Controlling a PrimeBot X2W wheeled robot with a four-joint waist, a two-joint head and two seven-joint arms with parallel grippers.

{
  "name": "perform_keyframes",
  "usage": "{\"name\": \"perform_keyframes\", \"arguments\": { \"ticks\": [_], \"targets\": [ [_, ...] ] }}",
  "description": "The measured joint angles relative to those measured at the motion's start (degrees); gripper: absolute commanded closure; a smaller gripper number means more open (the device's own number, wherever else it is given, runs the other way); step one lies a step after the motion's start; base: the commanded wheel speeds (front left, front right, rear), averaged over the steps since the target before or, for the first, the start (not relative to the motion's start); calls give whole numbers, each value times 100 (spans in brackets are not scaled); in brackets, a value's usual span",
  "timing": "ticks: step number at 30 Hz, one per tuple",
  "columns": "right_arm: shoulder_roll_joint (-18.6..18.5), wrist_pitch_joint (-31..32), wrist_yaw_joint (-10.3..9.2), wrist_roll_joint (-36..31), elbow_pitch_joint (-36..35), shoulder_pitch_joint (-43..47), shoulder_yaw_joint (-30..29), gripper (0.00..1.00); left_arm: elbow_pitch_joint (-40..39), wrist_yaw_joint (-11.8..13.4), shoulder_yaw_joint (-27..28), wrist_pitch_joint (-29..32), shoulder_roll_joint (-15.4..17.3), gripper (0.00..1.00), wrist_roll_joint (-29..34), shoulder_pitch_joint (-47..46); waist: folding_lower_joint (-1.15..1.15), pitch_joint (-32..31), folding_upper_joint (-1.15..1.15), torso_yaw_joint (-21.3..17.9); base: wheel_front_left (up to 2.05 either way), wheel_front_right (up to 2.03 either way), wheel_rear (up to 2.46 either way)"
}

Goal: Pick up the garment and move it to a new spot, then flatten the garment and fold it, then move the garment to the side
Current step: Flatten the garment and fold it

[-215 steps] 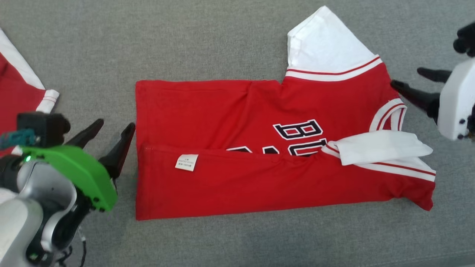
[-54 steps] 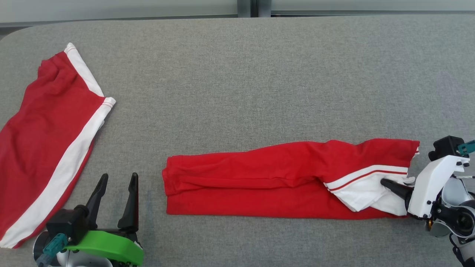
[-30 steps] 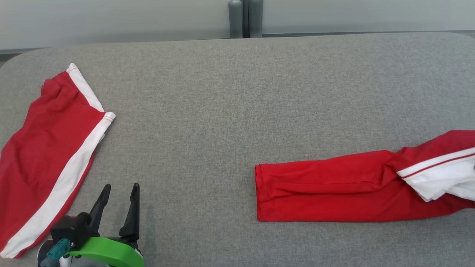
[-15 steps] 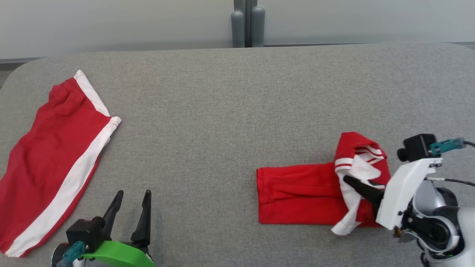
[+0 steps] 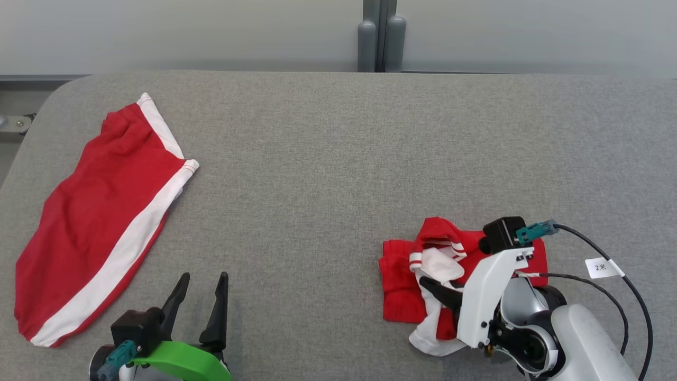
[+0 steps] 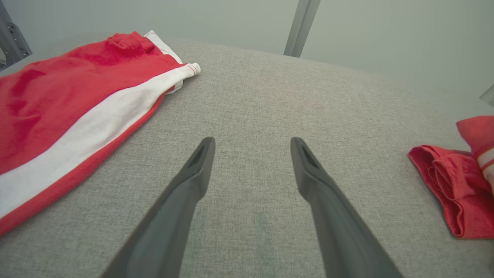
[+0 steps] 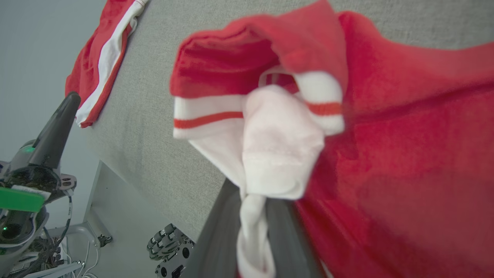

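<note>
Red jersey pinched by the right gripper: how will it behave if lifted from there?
Likely floppy: the jersey bunches and droops around the right gripper, shut on its white sleeve. Probably light: thin knit cloth. Held at one point, its folds would probably fall open.

Even soft light, wrist close-up blurred

Three cameras on one bench [image 5: 328, 159].
Head view: high up, facing forward and down over the whole top to the far wall. Left wrist view: low and near the surface, sighting along the left claw [image 5: 204, 277] toward that wall. It shares the red shorts [image 5: 100, 222] and the folded edge of the garment [image 5: 396, 296] with the head view. Right wrist view: rolled sideways, very close on the garment, with the shorts and left claw beyond.
</note>
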Motion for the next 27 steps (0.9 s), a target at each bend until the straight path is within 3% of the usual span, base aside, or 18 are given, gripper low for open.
{"name": "perform_keyframes", "arguments": {
  "ticks": [1, 2, 3, 8, 15, 21, 27],
  "targets": [
    [8, -58, 0, -29, 33, -15, 29, 98, 16, -14, 16, 0, -10, 0, 12, 4, 0, -8, 0, 1, 0, 0, 0],
    [10, -120, 0, -48, 48, -35, 65, 73, 31, -19, 37, 0, -30, 0, 33, 10, 0, -16, 0, -2, 0, 0, 0],
    [11, -190, 0, -71, 51, -64, 104, 0, 41, -22, 55, 0, -51, 0, 47, 16, 0, -21, 0, -9, 0, 0, 0],
    [62, -626, 0, 7, -63, -113, 156, 0, 56, -46, 204, 0, -114, 0, 100, 54, 0, -53, 0, -91, 0, 0, 0],
    [86, -1446, 0, 191, -761, 8, 156, 0, -46, -57, 410, 0, -158, 0, 144, 224, 0, -127, 0, -296, 0, 0, 0],
    [-489, -2517, 0, -604, -1216, 220, -9, 0, -172, -56, 557, 0, -169, 0, 172, 353, 0, -197, 0, -471, 0, 0, 0],
    [-1023, -3763, 1, -1506, -1079, 387, -280, 0, -335, -56, 657, 0, -183, 0, 285, 392, 0, -250, 0, -628, 0, 0, 0]
  ]
}}
